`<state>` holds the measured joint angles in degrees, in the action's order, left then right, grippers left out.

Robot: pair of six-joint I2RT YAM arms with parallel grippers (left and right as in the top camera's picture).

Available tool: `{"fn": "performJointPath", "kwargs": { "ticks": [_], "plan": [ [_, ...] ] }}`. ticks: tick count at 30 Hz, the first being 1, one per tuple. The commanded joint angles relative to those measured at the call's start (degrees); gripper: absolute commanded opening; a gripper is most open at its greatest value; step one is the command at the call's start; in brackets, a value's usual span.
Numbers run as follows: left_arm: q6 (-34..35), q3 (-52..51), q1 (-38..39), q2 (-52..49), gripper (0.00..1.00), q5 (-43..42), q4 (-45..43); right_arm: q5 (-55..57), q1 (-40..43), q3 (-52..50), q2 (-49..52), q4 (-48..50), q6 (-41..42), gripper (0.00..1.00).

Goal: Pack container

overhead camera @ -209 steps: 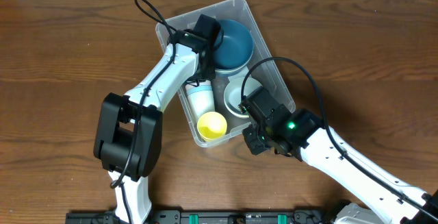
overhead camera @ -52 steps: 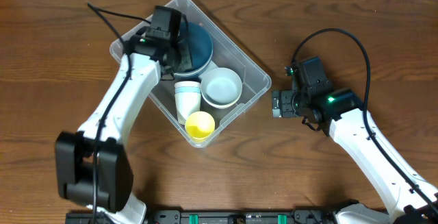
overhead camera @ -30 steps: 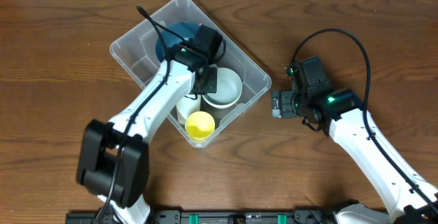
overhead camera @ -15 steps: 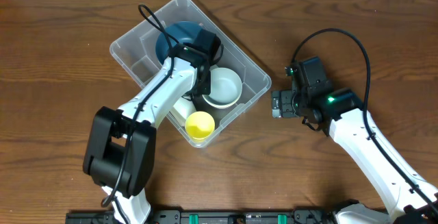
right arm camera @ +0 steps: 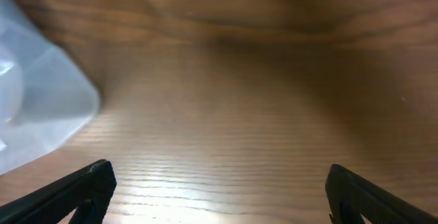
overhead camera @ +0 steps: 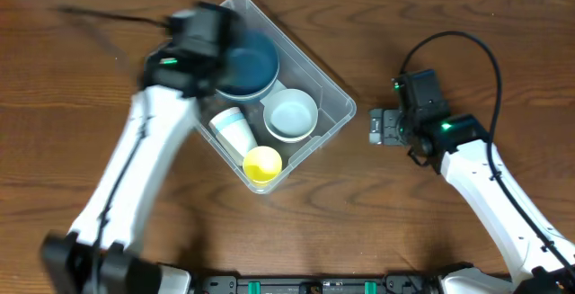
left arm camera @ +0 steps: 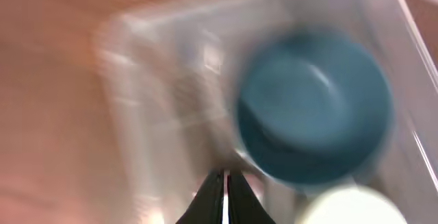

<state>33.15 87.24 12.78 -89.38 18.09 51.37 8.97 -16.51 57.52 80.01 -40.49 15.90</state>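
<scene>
Container (overhead camera: 314,150) sat on the table (overhead camera: 467,24), long axis far-left to near-right. My left tool (left arm camera: 225,183), pinched shut and empty, hovered over its far-left end. My right tool (overhead camera: 377,128), wide, stood apart to its right.

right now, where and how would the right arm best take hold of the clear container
Probably the thin upright rim of the container, on a straight wall just beside the corner facing the right gripper. Come in from the right, one jaw inside and one outside: the corner itself is rounded, and the pale bowl crowds the wall further in.
</scene>
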Motion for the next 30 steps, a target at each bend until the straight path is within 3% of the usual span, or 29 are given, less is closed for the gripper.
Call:
{"fn": "performJointPath", "kwargs": {
  "ticks": [1,7,13,20,25,30],
  "plan": [
    [5.5,0.7,-6.8,2.3,0.06,4.5,1.9,-0.7,2.4,0.1,0.2,0.0,0.8,0.99],
    [7.5,-0.9,-18.5,0.4,0.06,3.0,3.0,-0.6,5.5,0.1,0.2,0.1,2.6,0.99],
    [7.5,-2.0,-26.7,-5.7,0.06,-12.0,3.0,-0.1,11.3,0.1,0.2,2.3,5.2,0.99],
    [7.5,-2.0,-28.2,-15.5,0.06,-19.8,0.9,-0.1,20.8,0.1,0.2,5.2,5.5,0.99],
    [3.0,-2.0,-28.0,-19.5,0.06,-35.8,-5.7,-0.2,27.5,0.1,0.3,5.6,5.5,0.99],
    [2.9,-2.0,-26.7,-19.5,0.06,-39.8,-12.0,-0.2,30.3,0.1,0.3,5.7,5.5,0.99]
  ]
}}
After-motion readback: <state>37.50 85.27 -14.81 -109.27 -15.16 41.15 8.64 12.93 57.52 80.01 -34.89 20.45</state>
